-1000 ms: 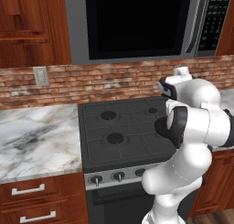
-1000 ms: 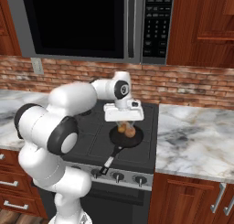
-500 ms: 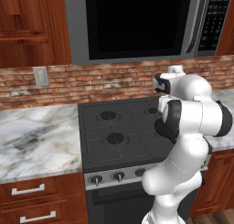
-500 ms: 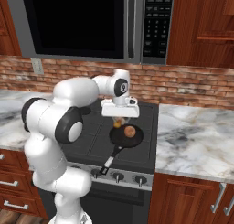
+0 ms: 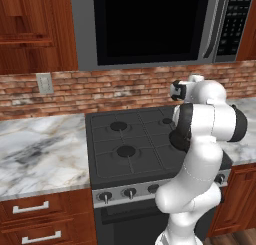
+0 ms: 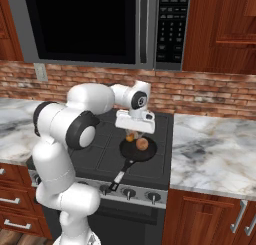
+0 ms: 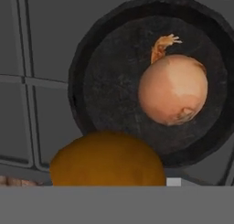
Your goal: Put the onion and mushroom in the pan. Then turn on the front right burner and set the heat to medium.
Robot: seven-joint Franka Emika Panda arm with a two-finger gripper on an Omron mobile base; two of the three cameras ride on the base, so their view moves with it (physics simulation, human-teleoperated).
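Pincer (image 6: 132,132) sits at mid-frame in the right base view, just above the back rim of the pan (image 6: 150,154). It is clamped narrow on the mushroom (image 6: 130,137), an orange ball hanging under the hand. In the hand view the mushroom (image 7: 107,159) bulges at bottom centre, cut off by the lower edge, and it covers the fingertips, so the contact itself can't be seen. The onion (image 7: 172,89) is the paler tan round lump with a small stalk-like curl on top. It lies inside the pan (image 7: 114,81), right of centre, apart from the mushroom. The pan's right rim is cut off there. The pan handle (image 6: 122,170) runs toward the lower left, down to the stove front. The front right burner is hidden under the pan. In the left base view the arm (image 5: 205,139) blocks the right side of the stove (image 5: 130,139), pan included. The microwave keypad (image 6: 170,26) has markings too small to read. The stove knobs (image 6: 129,193) show no readable marks.
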